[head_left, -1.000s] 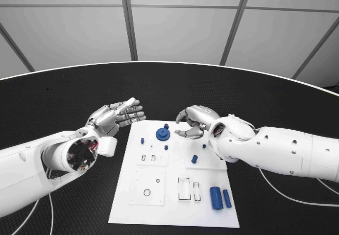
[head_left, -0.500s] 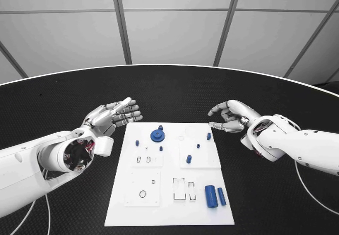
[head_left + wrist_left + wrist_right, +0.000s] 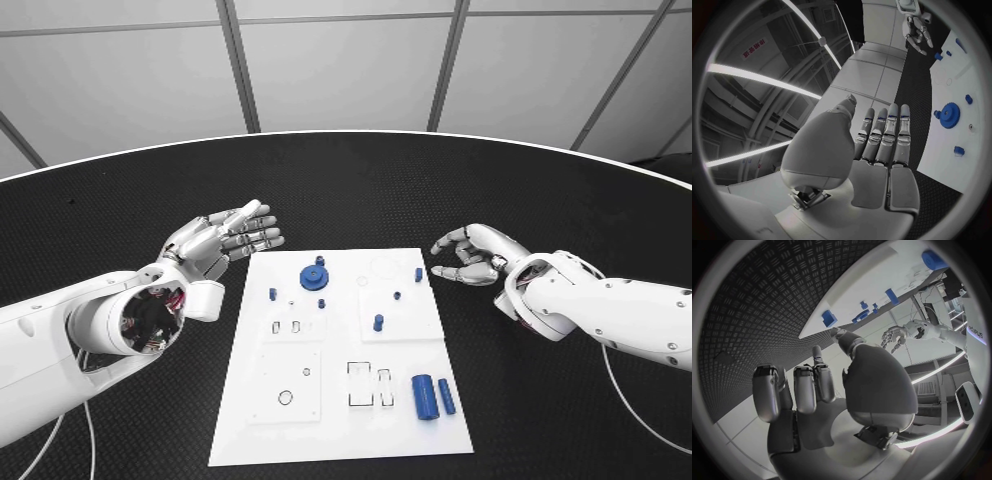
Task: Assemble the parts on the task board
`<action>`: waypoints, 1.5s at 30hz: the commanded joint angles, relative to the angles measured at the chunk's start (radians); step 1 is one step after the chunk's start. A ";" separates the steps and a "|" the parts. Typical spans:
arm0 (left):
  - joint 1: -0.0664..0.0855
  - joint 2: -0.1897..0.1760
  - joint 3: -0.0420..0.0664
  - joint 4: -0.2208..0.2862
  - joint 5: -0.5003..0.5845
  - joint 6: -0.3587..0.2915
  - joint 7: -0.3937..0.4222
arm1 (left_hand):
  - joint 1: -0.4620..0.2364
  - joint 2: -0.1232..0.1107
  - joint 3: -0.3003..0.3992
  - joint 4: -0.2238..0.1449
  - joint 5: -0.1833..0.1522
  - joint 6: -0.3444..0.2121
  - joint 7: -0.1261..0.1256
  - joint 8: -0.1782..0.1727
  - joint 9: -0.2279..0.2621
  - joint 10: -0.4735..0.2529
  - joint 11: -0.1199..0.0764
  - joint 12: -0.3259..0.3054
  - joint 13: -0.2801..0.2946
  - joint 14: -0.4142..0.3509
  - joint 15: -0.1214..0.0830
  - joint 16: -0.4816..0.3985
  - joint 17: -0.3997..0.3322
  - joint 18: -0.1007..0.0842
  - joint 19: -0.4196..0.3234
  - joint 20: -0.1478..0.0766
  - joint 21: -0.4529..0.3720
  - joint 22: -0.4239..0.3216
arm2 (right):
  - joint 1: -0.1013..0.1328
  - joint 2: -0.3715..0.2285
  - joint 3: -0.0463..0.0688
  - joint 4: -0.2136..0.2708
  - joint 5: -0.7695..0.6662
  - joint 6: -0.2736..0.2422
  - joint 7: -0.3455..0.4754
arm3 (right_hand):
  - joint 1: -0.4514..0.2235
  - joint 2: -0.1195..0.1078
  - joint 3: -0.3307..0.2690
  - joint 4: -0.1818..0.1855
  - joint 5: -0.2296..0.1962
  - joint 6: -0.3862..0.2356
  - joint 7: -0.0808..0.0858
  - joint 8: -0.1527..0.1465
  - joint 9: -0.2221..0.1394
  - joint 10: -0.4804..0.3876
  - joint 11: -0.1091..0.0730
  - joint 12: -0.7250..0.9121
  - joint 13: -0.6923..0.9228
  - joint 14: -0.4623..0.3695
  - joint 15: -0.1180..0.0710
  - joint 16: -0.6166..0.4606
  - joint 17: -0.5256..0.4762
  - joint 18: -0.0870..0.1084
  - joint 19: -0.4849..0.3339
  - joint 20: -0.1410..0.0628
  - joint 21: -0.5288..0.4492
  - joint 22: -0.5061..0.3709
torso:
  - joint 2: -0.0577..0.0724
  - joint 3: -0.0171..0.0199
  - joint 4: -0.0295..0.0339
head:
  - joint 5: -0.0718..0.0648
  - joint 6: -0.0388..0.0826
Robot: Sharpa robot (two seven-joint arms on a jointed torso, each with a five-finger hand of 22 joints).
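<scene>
Your left hand hovering over black table just beside task board, palm sideways, thumb up, fingers straight, side by side, holding nothing. Your right hand hanging near board's far right corner, fingers curling inward around nothing. Blue gear sitting at board's far end; two blue cylinders lying near its near right edge.

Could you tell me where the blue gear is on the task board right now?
In the head view, the blue gear sits near the far left corner of the task board, on the side of the left hand.
</scene>
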 commanded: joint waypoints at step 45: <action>-0.001 0.003 0.000 -0.006 0.000 -0.001 -0.002 | -0.002 0.004 -0.001 -0.002 0.004 -0.005 0.048 -0.003 -0.001 0.008 0.002 -0.004 0.000 -0.003 0.000 -0.006 0.000 0.013 -0.004 0.000 -0.004 -0.002 | -0.022 0.060 0.000 -0.008 0.000 0.033 -0.079 | 0.012 0.020 -0.014 -0.002 -0.021 -0.009 0.013 -0.022 -0.005 0.039 0.009 0.005 0.192 0.099 0.017 0.006 0.233 -0.012 0.085 0.014 0.007 0.223 | 0.003 -0.0051 0.0050 | 0.005 -0.005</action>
